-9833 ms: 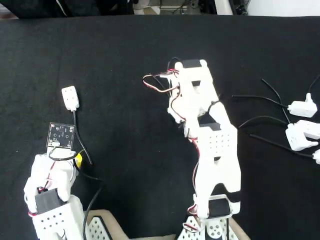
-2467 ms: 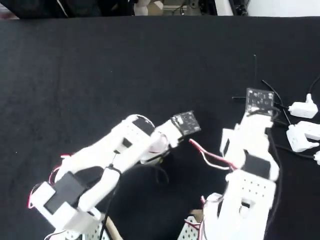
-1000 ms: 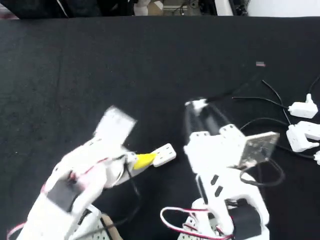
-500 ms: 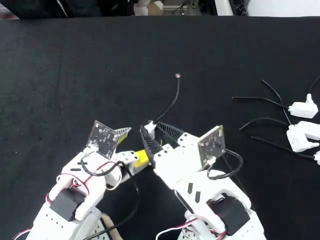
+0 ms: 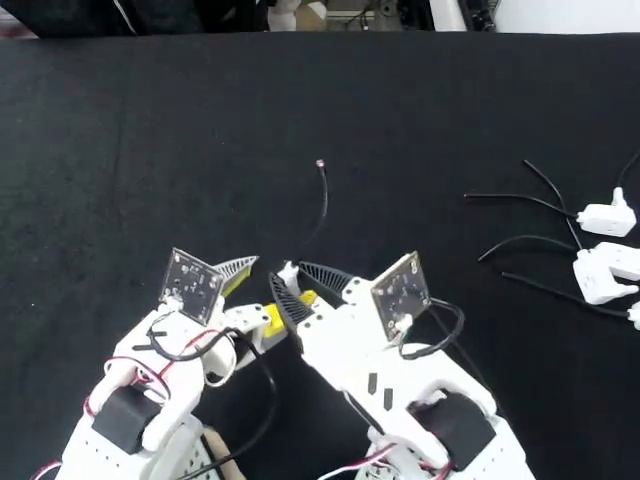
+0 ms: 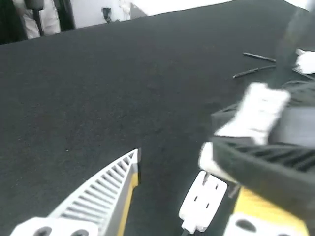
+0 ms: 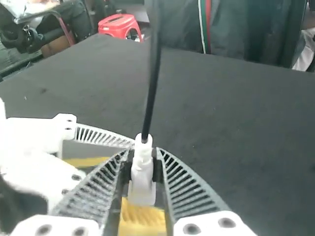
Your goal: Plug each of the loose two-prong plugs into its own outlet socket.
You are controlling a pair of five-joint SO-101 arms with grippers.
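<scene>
My right gripper is shut on a white two-prong plug. Its black cord sticks up into the air. In the left wrist view the same plug hangs in the dark ribbed fingers just above and beyond a white outlet socket lying on the cloth. My left gripper is open around that socket, its white ribbed finger on one side and its yellow-padded finger close on the other. Whether the plug's prongs touch the socket is hidden.
More white plugs with black cords lie at the table's right edge. Black cloth covers the whole table. The two arms stand close together at the near edge.
The left arm has carried the socket from the far left to the middle. The right arm fetched a plug. In the last half second it edged left, over the socket.
</scene>
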